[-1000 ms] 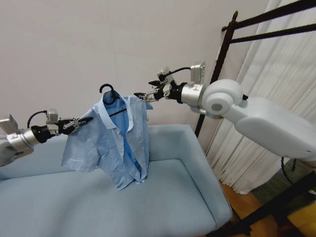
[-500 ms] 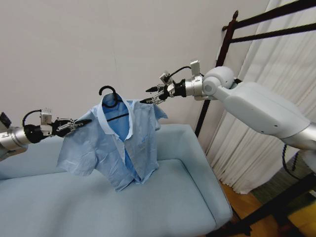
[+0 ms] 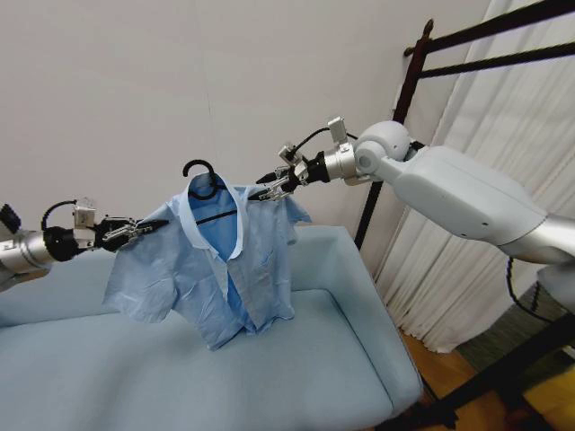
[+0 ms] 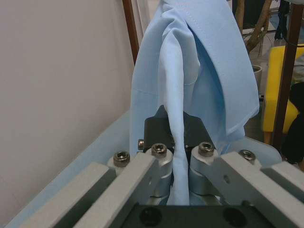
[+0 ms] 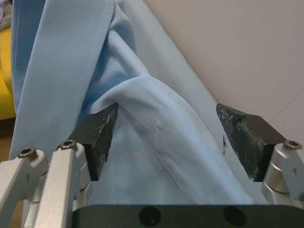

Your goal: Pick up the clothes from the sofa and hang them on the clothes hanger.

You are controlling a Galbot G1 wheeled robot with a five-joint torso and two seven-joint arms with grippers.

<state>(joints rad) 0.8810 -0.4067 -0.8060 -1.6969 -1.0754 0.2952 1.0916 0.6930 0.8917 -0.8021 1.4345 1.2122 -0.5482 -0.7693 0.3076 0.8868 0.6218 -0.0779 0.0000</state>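
Observation:
A light blue short-sleeved shirt (image 3: 211,269) hangs on a black hanger (image 3: 199,171) in the air above the pale blue sofa (image 3: 296,377). My left gripper (image 3: 144,226) is shut on the cloth at one shoulder of the shirt. In the left wrist view the shirt (image 4: 190,71) is pinched between the left gripper's (image 4: 176,142) jaws. My right gripper (image 3: 268,187) is at the other shoulder, open. In the right wrist view the black pads (image 5: 99,135) of the right gripper (image 5: 175,137) stand wide apart with shirt fabric (image 5: 156,142) lying between them.
A dark wooden clothes rack (image 3: 404,99) stands to the right behind the sofa, its bars high at the upper right. White curtains (image 3: 503,224) hang beyond it. A plain wall is close behind the shirt. A yellow chair (image 4: 273,95) is in the room.
My right gripper came down around the shoulder. The sleeve spread out. My left arm drew slightly left, holding the shirt.

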